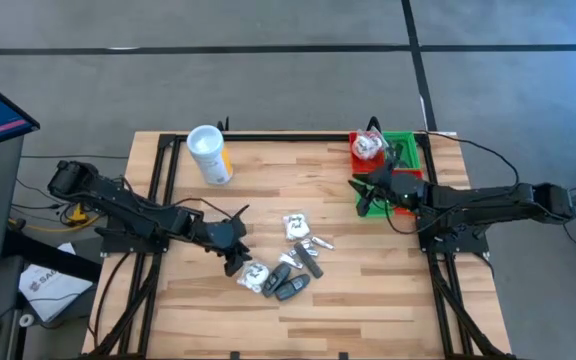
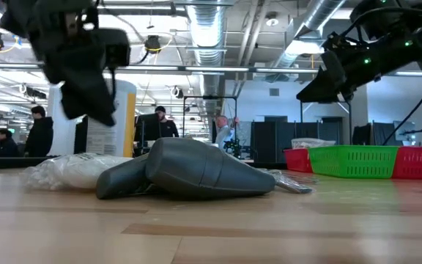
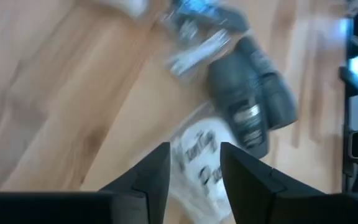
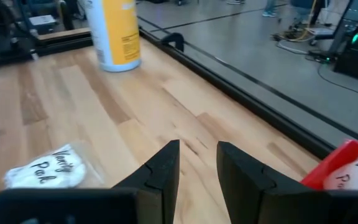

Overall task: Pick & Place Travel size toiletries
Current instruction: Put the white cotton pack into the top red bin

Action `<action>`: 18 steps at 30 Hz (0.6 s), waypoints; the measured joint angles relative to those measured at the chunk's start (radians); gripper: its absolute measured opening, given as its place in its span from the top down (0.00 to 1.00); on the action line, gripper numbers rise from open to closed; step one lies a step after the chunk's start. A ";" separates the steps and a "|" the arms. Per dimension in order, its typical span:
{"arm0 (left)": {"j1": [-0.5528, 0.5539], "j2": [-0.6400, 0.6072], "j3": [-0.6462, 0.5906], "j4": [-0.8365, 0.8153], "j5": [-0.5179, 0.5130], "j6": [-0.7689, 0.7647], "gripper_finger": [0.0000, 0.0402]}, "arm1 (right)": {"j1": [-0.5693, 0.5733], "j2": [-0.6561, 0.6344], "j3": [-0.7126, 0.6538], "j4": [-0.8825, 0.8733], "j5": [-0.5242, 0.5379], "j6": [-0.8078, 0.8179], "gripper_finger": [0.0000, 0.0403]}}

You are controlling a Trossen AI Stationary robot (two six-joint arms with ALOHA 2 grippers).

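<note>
1. Two arms show in the high view. The left gripper (image 1: pixel 236 262) is over the front middle of the table (image 1: pixel 368 300), just beside the pile of toiletries. The right gripper (image 1: pixel 365 195) is at the front edge of the bins. I count one white canister (image 1: pixel 209 154) with a yellow label near the back edge, two red bins (image 1: pixel 415 208) and two green bins (image 1: pixel 405 147), in a block at the back right. One white packet (image 1: pixel 368 147) lies in the bins. On the table I count two white packets (image 1: pixel 297 227) and three dark tubes (image 1: pixel 290 290), close together in the middle. Bare wood is open at the front right and along the left edge.

2. In the low view, two dark tubes (image 2: pixel 204 170) lie touching each other, with one white packet (image 2: pixel 72 170) beside them. The bins stand at the right. The wood in front is free.

3. In the left wrist view, the left gripper (image 3: pixel 194 165) has its jaws apart, with nothing between them. One white packet (image 3: pixel 197 152) lies just beyond the fingertips, and two dark tubes (image 3: pixel 253 106) lie next to it.

4. In the right wrist view, the right gripper (image 4: pixel 197 163) has its jaws a little apart and they hold nothing. One packet (image 4: pixel 45 168) lies on the wood, the canister (image 4: pixel 112 34) stands far off near the table edge, and one packet (image 4: pixel 353 177) shows at a red bin.
</note>
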 joint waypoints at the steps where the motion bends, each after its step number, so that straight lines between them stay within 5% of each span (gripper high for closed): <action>1: -0.004 0.000 -0.015 0.005 0.000 -0.033 0.66 | 0.006 0.000 0.000 0.000 0.000 0.000 0.76; 18: -0.076 0.024 -0.148 0.175 0.026 -0.325 0.64 | 0.020 0.000 0.000 0.015 0.007 0.000 0.76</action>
